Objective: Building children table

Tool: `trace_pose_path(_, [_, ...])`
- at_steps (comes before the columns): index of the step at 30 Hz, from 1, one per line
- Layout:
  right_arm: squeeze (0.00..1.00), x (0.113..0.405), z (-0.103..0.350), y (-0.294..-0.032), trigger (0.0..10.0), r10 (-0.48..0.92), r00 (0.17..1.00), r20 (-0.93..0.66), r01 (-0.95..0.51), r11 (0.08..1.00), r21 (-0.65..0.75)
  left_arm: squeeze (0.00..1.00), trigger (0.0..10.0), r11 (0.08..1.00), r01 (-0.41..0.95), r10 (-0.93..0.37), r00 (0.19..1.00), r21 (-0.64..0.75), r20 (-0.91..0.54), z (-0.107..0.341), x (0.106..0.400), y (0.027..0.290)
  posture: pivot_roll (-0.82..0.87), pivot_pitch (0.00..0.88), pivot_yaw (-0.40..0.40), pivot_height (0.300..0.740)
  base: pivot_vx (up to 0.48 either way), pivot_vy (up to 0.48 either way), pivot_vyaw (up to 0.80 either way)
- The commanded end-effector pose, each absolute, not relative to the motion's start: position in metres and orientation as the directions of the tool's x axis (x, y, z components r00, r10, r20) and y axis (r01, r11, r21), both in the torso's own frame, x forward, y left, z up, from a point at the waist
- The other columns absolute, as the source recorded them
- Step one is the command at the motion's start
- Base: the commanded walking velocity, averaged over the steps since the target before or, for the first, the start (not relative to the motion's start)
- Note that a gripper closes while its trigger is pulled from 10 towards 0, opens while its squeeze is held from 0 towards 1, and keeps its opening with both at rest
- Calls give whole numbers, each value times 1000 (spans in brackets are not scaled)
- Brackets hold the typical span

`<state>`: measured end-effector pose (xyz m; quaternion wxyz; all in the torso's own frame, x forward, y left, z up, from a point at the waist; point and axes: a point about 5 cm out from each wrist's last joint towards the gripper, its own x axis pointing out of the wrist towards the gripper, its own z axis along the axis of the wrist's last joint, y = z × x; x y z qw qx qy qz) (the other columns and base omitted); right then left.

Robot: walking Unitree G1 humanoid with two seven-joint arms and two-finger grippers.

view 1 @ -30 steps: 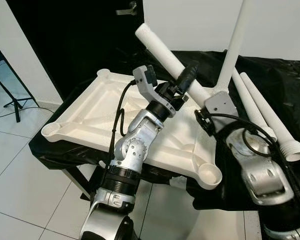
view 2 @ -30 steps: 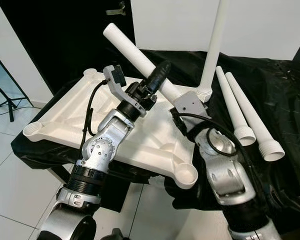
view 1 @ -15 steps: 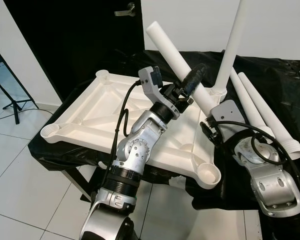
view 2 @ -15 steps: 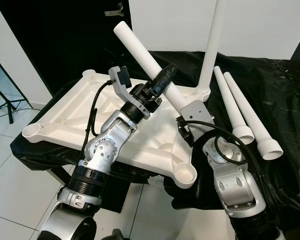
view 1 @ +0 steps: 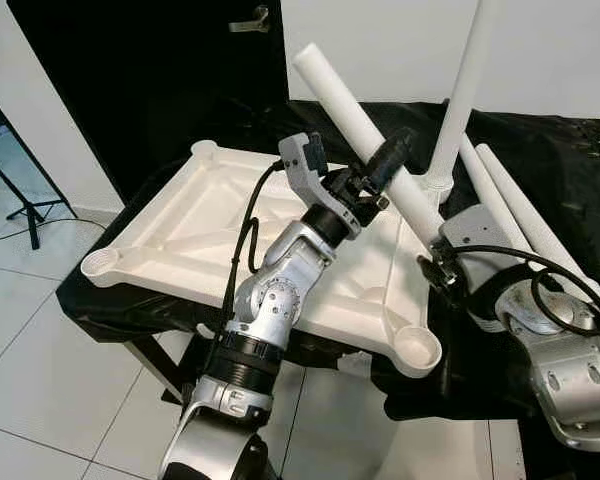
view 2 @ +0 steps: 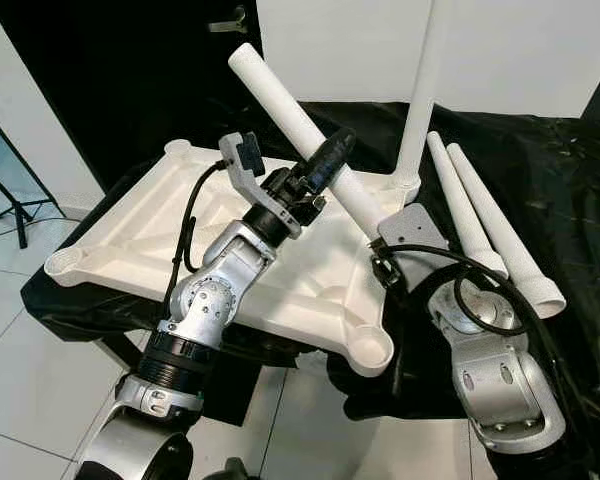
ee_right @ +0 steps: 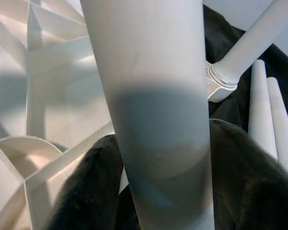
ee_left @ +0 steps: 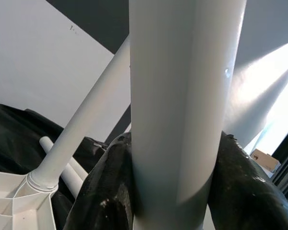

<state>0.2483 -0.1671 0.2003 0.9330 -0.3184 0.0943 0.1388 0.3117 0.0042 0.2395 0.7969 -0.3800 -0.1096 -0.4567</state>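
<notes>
An upturned white child's tabletop (view 1: 190, 235) lies on a counter draped in black cloth (view 1: 570, 170), its corner sockets facing up. One white leg (view 1: 465, 90) stands upright in the far right corner socket. Left pincer (view 1: 385, 165) is clamped on a second, tilted leg (view 1: 345, 105), black fingers (ee_left: 103, 191) pressed against both sides of the tube above the tabletop. Right pincer (ee_right: 158, 191) grips the same tilted leg lower down, near the tabletop's right edge, a finger (ee_right: 249, 177) on either side. Two spare legs (view 2: 490, 225) lie side by side on the cloth, right of the tabletop.
</notes>
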Motion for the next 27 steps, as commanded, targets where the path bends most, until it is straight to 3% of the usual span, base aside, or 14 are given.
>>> trace_pose_path(1, [0,245,202,-172,0,202,937,-283,-334,754,-565,0,0,160,891,-662,416,-424,624,246,301,-6,46,0,62,740,0,0,0])
trace_pose_path(12, [0,250,199,-174,0,202,930,-306,-347,752,-560,0,0,160,896,-662,409,-415,628,247,301,-4,57,0,61,740,0,0,0])
trace_pose_path(13, [0,251,199,-174,0,202,930,-306,-348,753,-559,0,2510,156,899,-663,403,-410,631,247,301,-4,57,0,61,740,0,0,0])
trace_pose_path(15, [0,251,199,-174,0,202,930,-306,-348,753,-559,0,2510,156,899,-663,403,-410,631,247,301,-4,57,0,61,740,0,0,0])
trace_pose_path(16, [0,252,199,-173,0,204,931,-304,-347,754,-557,1000,10000,156,899,-664,402,-409,630,247,301,-4,59,0,61,740,0,0,0])
trace_pose_path(22, [0,256,201,-171,0,203,936,-287,-334,765,-551,1000,10000,149,907,-671,385,-394,633,248,299,-2,64,0,61,740,0,0,0])
trace_pose_path(23, [0,257,201,-172,0,196,939,-282,-326,769,-550,0,10000,112,919,-695,345,-379,631,248,296,-1,65,0,61,740,0,0,0])
trace_pose_path(24, [0,258,201,-173,0,187,942,-278,-316,773,-550,0,10000,60,931,-729,286,-359,622,246,292,0,65,0,62,740,0,0,0])
trace_pose_path(25, [0,258,201,-173,0,187,942,-278,-316,773,-550,0,10000,60,931,-729,286,-359,622,246,292,0,65,0,62,740,0,0,0])
trace_pose_path(26, [0,260,202,-174,0,174,947,-271,-300,778,-552,0,10000,-12,945,-771,199,-326,605,241,285,3,65,0,65,740,0,0,0])
trace_pose_path(27, [0,260,202,-174,0,174,947,-271,-300,778,-552,0,10000,-12,945,-771,199,-326,605,241,285,3,65,0,65,740,0,0,0])
